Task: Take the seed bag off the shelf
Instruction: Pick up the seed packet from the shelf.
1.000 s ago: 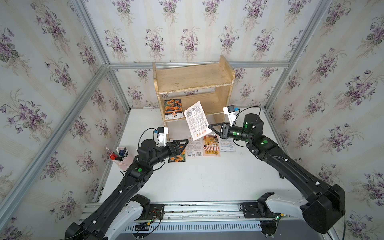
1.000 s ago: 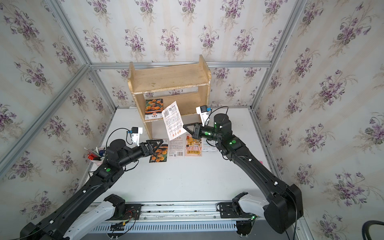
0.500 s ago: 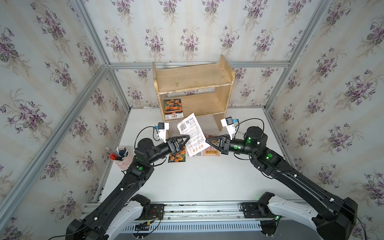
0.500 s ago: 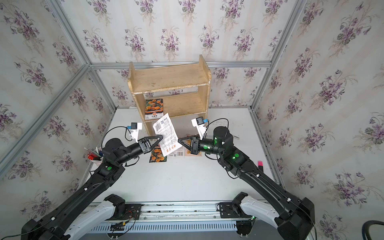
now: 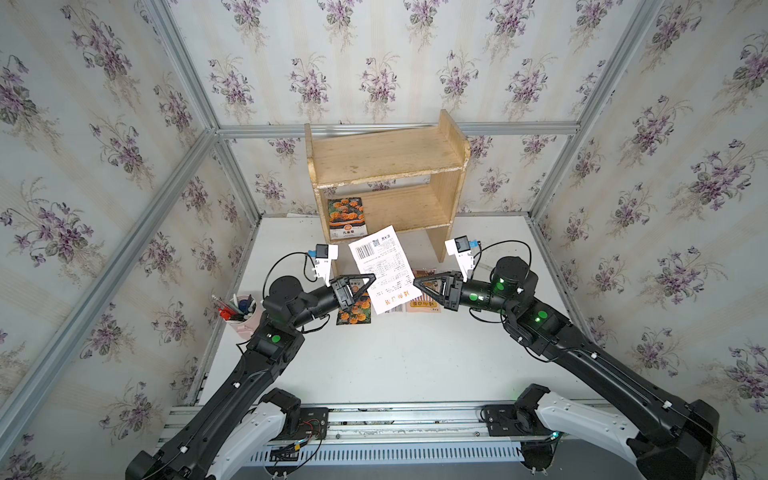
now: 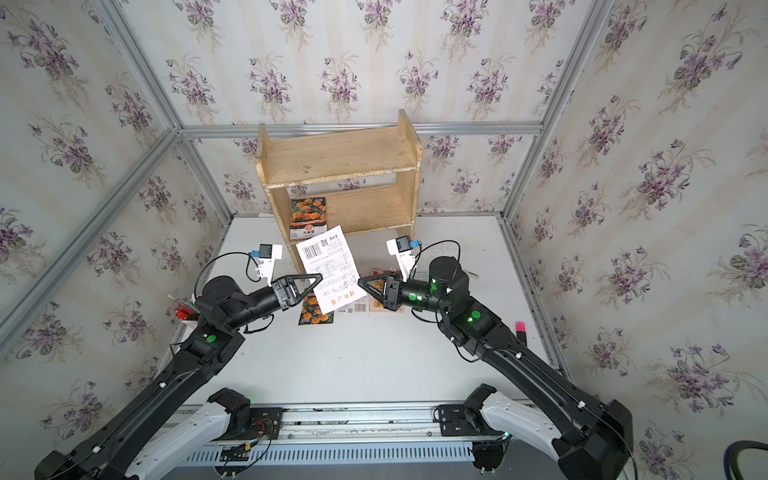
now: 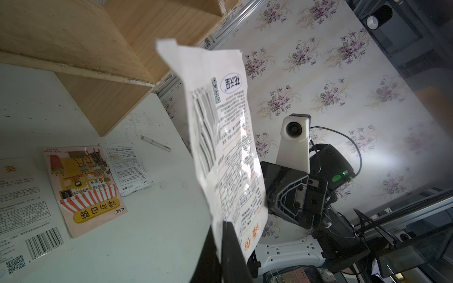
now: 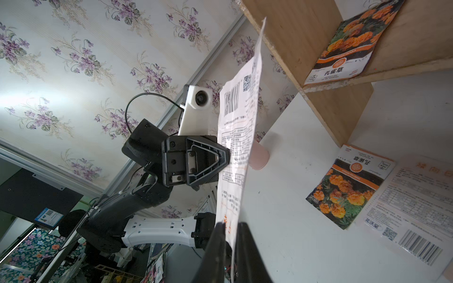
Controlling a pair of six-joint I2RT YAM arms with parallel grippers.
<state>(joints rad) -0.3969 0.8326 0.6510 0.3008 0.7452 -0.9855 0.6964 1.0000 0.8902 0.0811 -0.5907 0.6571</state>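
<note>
- left gripper (image 5: 373,276): jaws clamped shut on the flat, glossy white seed bag (image 5: 384,270) with a barcode and fine print. In the left wrist view the sheet (image 7: 228,137) is squeezed between both fingers (image 7: 232,250), near its lower edge.
- right gripper (image 5: 416,281): comes at the same bag from the opposite side, tips facing the left one's. Its jaws are slightly apart with the bag's edge (image 8: 239,137) in the gap. Can't tell if either pad actually touches it.
- so the bag hangs between the two sets of jaws, tilted, barcode end up, above the white tabletop (image 5: 395,357).
- just past the tips stands the small two-tier shelf of pale bare wood (image 5: 386,160). The bag is out in front of it, not on either tier.
- on the lower tier, toward the left gripper's side, leans a dark packet with orange marigolds (image 5: 346,218).
- below the jaws, flat on the table, are a second marigold packet (image 8: 348,193) and a peach packet with red-and-white stripes (image 7: 85,186).
</note>
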